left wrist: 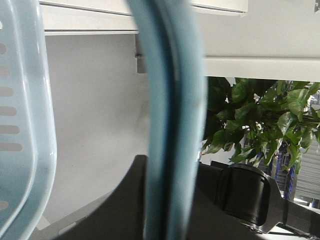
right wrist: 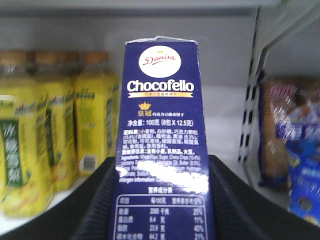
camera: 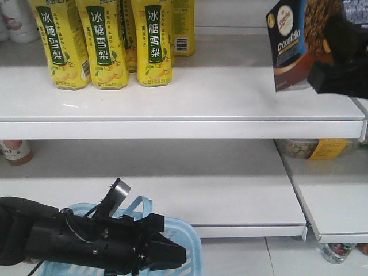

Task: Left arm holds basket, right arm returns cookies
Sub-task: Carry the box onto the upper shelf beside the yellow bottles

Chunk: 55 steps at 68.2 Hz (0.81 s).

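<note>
I am holding the cookie box [camera: 290,49] clamped in the right tool [camera: 336,72], up in the upper right of the front frame, above the top shelf [camera: 184,95]. From the right wrist view the box [right wrist: 162,145] is standing upright between the dark fingers [right wrist: 100,200], text facing me. The left tool [camera: 169,253] is gripping the basket [camera: 187,244] by its handle [left wrist: 172,125] at the lower left. I am judging the open stretch of shelf right of the yellow bottles [camera: 106,43] as the landing spot. I am planning to lower the box squarely, keep it upright, and release only once its base is resting flat.
</note>
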Available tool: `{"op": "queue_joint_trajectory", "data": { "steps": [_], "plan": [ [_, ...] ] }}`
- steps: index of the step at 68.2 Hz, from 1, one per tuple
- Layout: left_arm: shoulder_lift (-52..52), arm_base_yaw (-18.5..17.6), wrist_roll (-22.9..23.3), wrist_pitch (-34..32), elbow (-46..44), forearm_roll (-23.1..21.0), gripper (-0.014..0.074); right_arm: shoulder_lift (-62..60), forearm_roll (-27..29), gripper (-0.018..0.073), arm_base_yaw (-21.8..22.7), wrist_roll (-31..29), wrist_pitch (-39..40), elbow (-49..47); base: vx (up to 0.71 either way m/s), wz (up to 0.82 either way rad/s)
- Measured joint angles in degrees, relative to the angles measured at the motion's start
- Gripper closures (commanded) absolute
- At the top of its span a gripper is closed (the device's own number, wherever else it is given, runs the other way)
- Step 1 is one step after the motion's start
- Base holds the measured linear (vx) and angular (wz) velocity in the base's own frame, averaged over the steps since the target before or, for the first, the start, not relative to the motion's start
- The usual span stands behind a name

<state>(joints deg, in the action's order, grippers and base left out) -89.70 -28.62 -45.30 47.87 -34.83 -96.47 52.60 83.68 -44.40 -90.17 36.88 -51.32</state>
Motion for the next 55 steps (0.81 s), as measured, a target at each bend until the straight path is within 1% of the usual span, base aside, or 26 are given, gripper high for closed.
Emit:
{"op": "queue_joint_trajectory", "data": {
  "steps": [9, 18, 25, 30, 35, 38, 43, 48, 55],
  "plan": [
    [0.0, 0.0, 0.0, 0.0, 0.0, 0.0, 0.0603, 3.0, -3.9, 0.0316, 0.0, 0.4, 2.4, -2.4, 0.00, 0.00],
    [0.0, 0.0, 0.0, 0.0, 0.0, 0.0, 0.0603, 7.8, -7.9, 0.0316, 0.0, 2.1, 6.3, -2.6, 0.00, 0.00],
    [0.0, 0.0, 0.0, 0.0, 0.0, 0.0, 0.0603, 12.8, -13.1, 0.0316, 0.0, 6.2, 10.6, -2.6, 0.00, 0.00],
    [0.0, 0.0, 0.0, 0.0, 0.0, 0.0, 0.0603, 16.4, -17.2, 0.0316, 0.9, 10.5, 12.5, -2.6, 0.00, 0.00],
    [0.0, 0.0, 0.0, 0.0, 0.0, 0.0, 0.0603, 18.9, -19.3, 0.0316, 2.9, 16.1, 12.5, -2.6, 0.00, 0.00],
    [0.0, 0.0, 0.0, 0.0, 0.0, 0.0, 0.0603, 20.2, -19.0, 0.0316, 4.9, 20.7, 12.0, -2.6, 0.00, 0.00],
    [0.0, 0.0, 0.0, 0.0, 0.0, 0.0, 0.0603, 21.4, -17.7, 0.0316, 8.5, 26.6, 9.8, -2.6, 0.00, 0.00],
    [0.0, 0.0, 0.0, 0.0, 0.0, 0.0, 0.0603, 21.7, -18.2, 0.0316, 12.2, 30.6, 6.0, -2.9, 0.00, 0.00],
    [0.0, 0.0, 0.0, 0.0, 0.0, 0.0, 0.0603, 22.2, -18.8, 0.0316, 16.6, 34.6, -1.4, -3.2, 0.00, 0.00]
  ]
}}
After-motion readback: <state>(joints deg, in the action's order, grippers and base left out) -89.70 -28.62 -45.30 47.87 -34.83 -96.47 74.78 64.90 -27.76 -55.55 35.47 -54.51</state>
